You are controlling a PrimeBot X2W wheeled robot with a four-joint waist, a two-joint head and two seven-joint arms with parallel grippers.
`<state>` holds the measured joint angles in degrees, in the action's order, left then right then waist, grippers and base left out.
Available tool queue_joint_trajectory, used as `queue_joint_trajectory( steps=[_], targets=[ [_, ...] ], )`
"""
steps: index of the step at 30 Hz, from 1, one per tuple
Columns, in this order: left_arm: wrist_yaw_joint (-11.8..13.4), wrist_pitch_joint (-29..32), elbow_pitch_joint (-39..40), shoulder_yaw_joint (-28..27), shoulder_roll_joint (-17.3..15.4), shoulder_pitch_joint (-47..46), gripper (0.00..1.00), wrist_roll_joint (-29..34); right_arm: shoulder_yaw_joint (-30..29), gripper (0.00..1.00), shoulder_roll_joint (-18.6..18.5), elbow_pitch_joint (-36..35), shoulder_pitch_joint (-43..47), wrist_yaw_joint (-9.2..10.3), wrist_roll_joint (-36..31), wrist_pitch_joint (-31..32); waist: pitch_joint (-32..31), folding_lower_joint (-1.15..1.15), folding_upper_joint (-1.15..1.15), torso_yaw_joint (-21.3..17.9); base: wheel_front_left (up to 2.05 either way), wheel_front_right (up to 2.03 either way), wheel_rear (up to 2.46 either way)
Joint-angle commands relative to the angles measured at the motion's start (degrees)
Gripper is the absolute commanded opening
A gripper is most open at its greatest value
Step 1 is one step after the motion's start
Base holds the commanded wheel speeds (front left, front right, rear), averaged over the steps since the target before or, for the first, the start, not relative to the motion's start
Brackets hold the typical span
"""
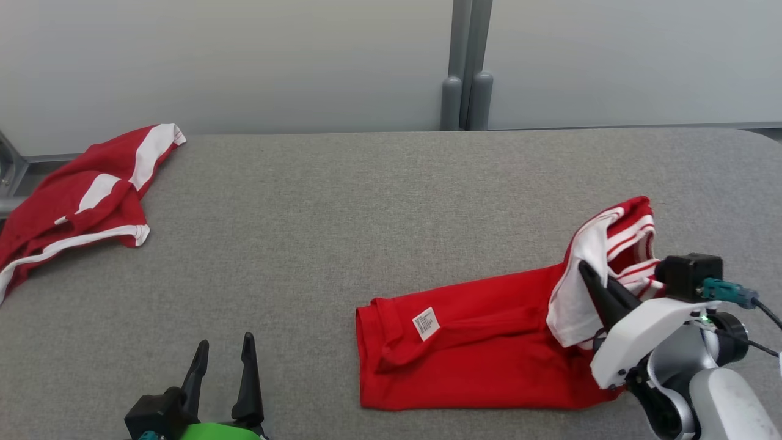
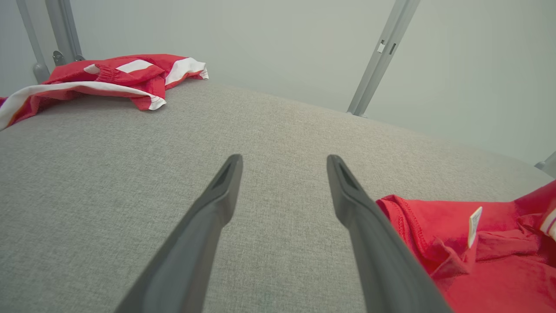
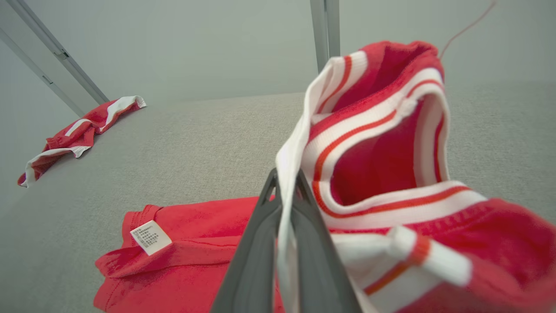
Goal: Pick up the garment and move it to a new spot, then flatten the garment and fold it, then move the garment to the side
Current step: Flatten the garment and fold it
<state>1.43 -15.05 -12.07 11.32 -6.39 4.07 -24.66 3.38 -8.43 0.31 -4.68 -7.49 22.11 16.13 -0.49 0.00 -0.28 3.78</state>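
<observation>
The garment (image 1: 482, 348) is a red shirt with white and red striped trim, lying folded on the grey table at the right front, a white label showing near its left end. My right gripper (image 1: 595, 278) is shut on its white trim edge and lifts that end up. In the right wrist view the white edge (image 3: 284, 208) runs between the closed fingers (image 3: 260, 243), with the striped collar standing above. My left gripper (image 1: 223, 351) is open at the lower left, over bare table, apart from the garment (image 2: 478, 256).
A second red and white garment (image 1: 79, 195) lies crumpled at the table's far left corner (image 2: 117, 78) (image 3: 78, 134). A grey post (image 1: 465, 67) stands behind the table's back edge. Bare grey table (image 1: 342, 208) stretches between the two garments.
</observation>
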Motion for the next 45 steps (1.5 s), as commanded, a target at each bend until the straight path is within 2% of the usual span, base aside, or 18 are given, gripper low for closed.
queue_joint_trajectory(
  steps=[1,5,11,18,27,28,29,31,32,33,39,45],
  targets=[
    [-0.3,-0.2,0.1,0.1,-0.4,-0.7,1.00,0.1,0.4,0.00,0.1,-0.5,0.7,0.00,0.0,0.1,-0.2,0.00,0.28,0.6,0.00,0.00,0.00],
    [-0.3,-0.1,0.0,0.4,-0.5,-0.8,1.00,0.0,4.6,0.00,1.6,-0.9,0.8,0.00,-0.2,0.2,-0.5,0.00,0.28,2.0,0.00,0.00,0.00],
    [-0.4,0.0,-0.1,1.0,-0.2,-1.0,1.00,0.0,10.0,0.00,3.7,2.5,-0.6,0.00,-0.3,-1.2,-0.7,0.00,0.28,4.2,0.00,0.00,0.00],
    [-0.6,0.1,-0.4,2.1,0.0,-1.3,1.00,0.1,14.1,0.00,5.3,10.6,-4.0,0.00,-1.4,-4.4,-0.7,0.00,0.28,6.4,0.00,0.00,0.00],
    [-0.7,0.1,-1.0,3.2,0.4,-1.9,1.00,0.3,21.7,0.00,5.4,22.2,-8.4,0.00,4.1,-8.2,-0.7,0.00,0.28,8.1,0.00,0.00,0.00],
    [-0.7,0.1,-1.0,3.4,0.4,-2.0,1.00,0.3,22.6,0.27,5.5,23.5,-9.0,0.00,4.6,-8.7,-0.7,0.00,0.28,8.2,0.00,0.00,0.00],
    [-0.7,0.1,-1.1,3.4,0.5,-2.1,1.00,0.2,23.3,0.36,5.5,24.6,-9.6,0.00,5.2,-9.3,-0.7,0.00,0.28,8.3,0.00,0.00,0.00],
    [-0.7,0.1,-1.3,3.6,0.5,-2.2,1.00,0.1,25.0,0.44,5.5,26.6,-11.0,0.00,6.6,-10.5,-0.7,0.00,0.28,8.3,0.00,0.00,0.00],
    [-0.7,0.1,-1.4,3.7,0.6,-2.2,1.00,0.1,25.8,0.55,5.5,27.6,-11.7,0.00,7.3,-10.9,-0.6,0.00,0.28,8.3,0.00,0.00,0.00],
    [-0.7,0.1,-1.5,3.9,0.6,-2.3,1.00,0.0,26.6,1.00,5.5,28.3,-12.4,0.00,8.0,-11.5,-0.6,0.00,0.28,8.3,0.00,0.00,0.00],
    [-0.8,0.0,-2.1,4.5,0.9,-2.6,1.00,0.0,33.0,1.00,5.4,29.2,-16.6,0.00,13.4,-14.8,-0.6,0.00,0.28,8.0,0.00,0.00,0.00],
    [-0.5,-0.1,-2.0,4.5,0.8,-2.2,1.00,-0.1,33.2,1.00,5.4,26.9,-17.9,0.00,13.9,-18.3,-0.8,0.00,0.28,7.2,0.00,0.00,0.00]
  ],
)
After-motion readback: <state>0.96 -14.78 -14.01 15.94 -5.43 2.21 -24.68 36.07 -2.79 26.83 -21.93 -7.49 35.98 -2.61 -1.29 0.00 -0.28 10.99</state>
